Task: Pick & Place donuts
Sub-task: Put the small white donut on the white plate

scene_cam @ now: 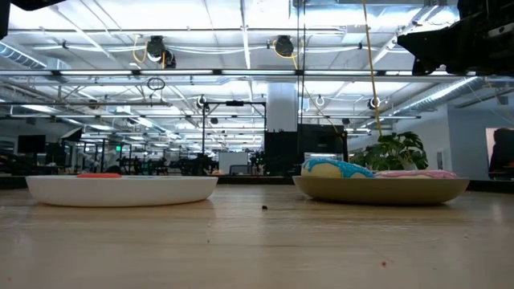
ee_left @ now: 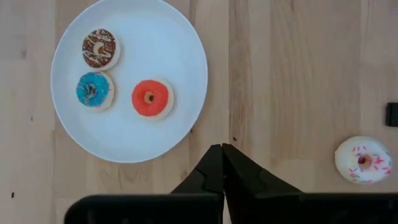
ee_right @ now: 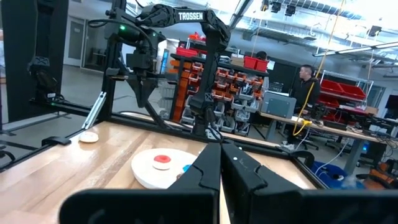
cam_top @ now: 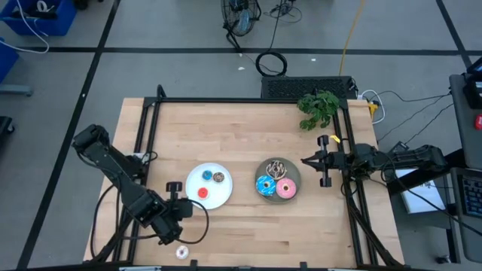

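Note:
The white plate (cam_top: 208, 185) carries three tiny donuts: blue (ee_left: 94, 90), brown (ee_left: 100, 48) and red (ee_left: 151, 98). The tiny white donut (ee_left: 364, 160) lies flat on the bare table near the near edge (cam_top: 181, 251). The grey plate (cam_top: 277, 181) holds the larger blue drizzled donut (cam_top: 265, 185), the pink donut (cam_top: 285, 188) and the brown drizzled donut (cam_top: 276, 165). My left gripper (ee_left: 222, 147) is shut and hovers above the table just off the white plate's near rim, between that plate and the white donut. My right gripper (cam_top: 305, 160) is shut, raised just right of the grey plate.
A leafy green plant (cam_top: 318, 107) sits at the table's far right corner. A black frame rail (cam_top: 248, 100) runs along the far edge and down both sides. Bare wood lies between the plates and across the table's far half.

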Controlling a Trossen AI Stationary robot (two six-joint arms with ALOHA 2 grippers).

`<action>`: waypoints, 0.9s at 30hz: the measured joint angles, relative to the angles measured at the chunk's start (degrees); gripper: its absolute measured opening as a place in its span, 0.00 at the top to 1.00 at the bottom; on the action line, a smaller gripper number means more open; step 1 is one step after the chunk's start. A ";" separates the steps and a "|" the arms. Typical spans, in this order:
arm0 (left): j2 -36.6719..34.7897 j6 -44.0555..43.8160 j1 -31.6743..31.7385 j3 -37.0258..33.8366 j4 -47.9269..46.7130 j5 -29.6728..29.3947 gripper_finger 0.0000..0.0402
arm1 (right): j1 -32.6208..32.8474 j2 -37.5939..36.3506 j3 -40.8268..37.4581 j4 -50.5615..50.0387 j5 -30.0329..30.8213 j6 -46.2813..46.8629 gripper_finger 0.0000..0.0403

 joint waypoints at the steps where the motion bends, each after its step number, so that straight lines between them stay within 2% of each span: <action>1: 0.00 0.19 0.00 -0.01 0.00 -0.11 0.99 | 0.02 0.00 0.01 0.08 0.00 -0.18 1.00; 7: -0.02 0.11 0.02 -0.01 0.00 -0.59 0.96 | 0.02 0.00 0.02 0.32 0.00 -0.25 1.00; 14: 0.00 -1.41 0.00 -0.03 0.17 -0.43 0.99 | 0.00 -0.02 0.00 0.40 0.00 -0.23 1.00; 18: 0.00 -1.36 0.10 -0.03 0.73 -0.36 0.97 | 0.01 -0.02 0.02 0.40 0.00 -0.34 1.00; 23: -0.02 -4.68 0.37 -0.03 5.47 6.50 0.91 | 0.02 -0.02 0.00 0.56 0.20 -0.82 1.00; 27: 2.22 -8.54 -0.80 -0.03 11.08 6.97 0.94 | 0.01 -0.01 0.00 0.59 0.22 -0.84 1.00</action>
